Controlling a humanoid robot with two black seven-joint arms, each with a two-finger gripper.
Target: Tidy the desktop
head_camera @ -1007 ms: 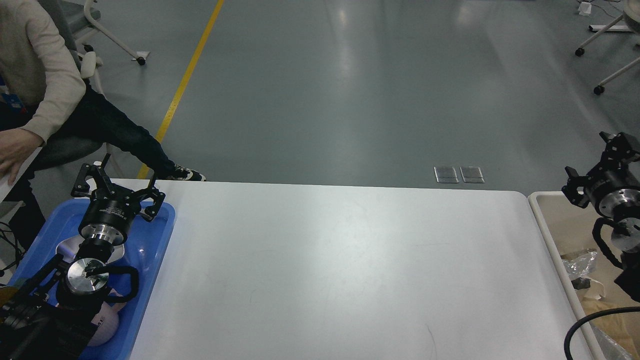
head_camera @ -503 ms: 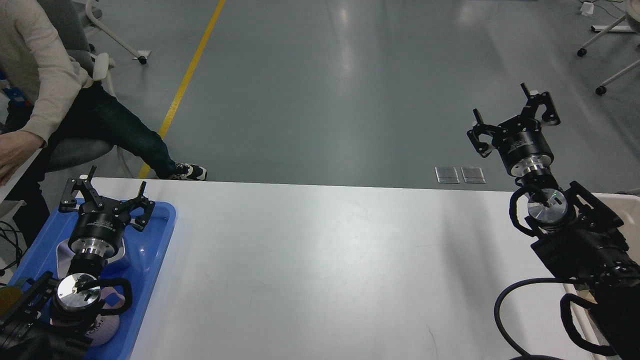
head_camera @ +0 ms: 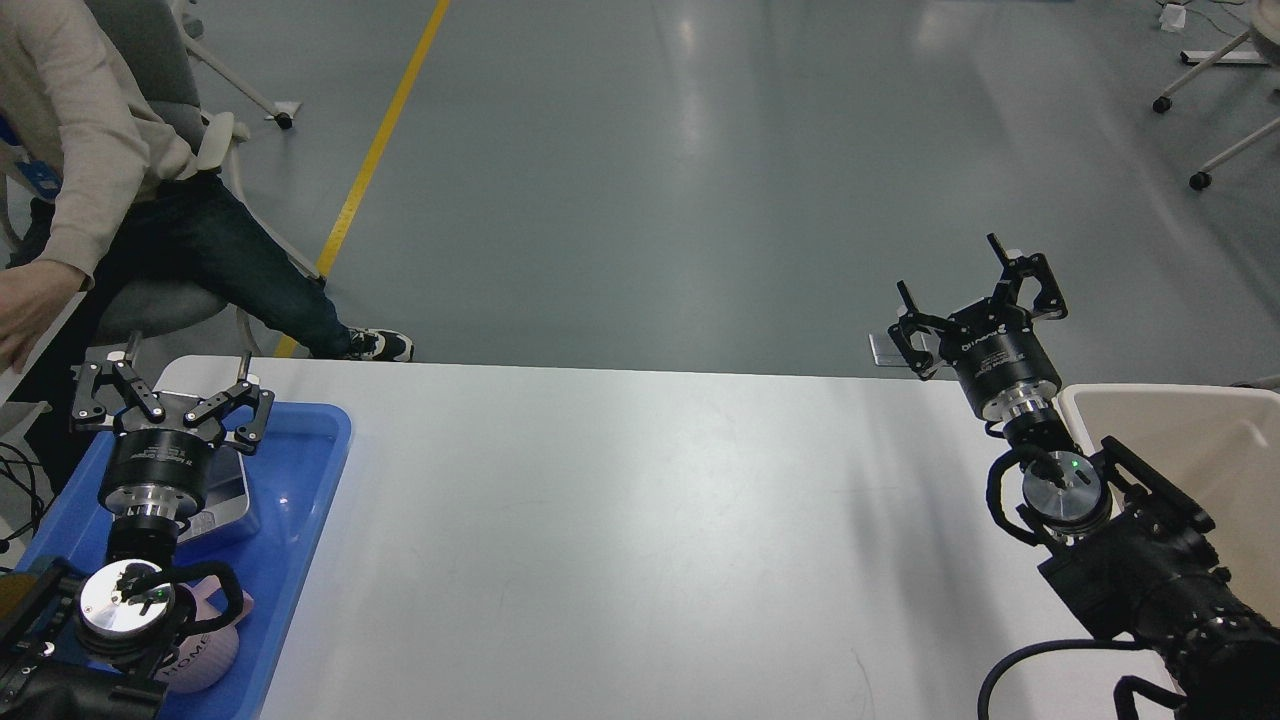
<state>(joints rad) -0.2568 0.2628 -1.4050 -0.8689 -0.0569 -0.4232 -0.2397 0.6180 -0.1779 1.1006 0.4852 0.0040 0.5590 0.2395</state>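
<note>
The white desktop (head_camera: 640, 520) fills the middle of the head view, its surface bare. My left gripper (head_camera: 170, 385) is open and empty, held above the far end of the blue tray (head_camera: 300, 480) at the desktop's left edge. My right gripper (head_camera: 975, 290) is open and empty, raised over the desktop's far right corner, just left of the beige bin (head_camera: 1180, 430).
The blue tray holds a silver flat object (head_camera: 228, 500) and a pale round item (head_camera: 200, 655) marked with letters, partly hidden by my left arm. A seated person (head_camera: 90, 180) is at the far left, beyond the table.
My right arm swung in from the right over the bin, then came nearer and leftward above the desktop's far right corner. My left gripper drifted left over the tray.
</note>
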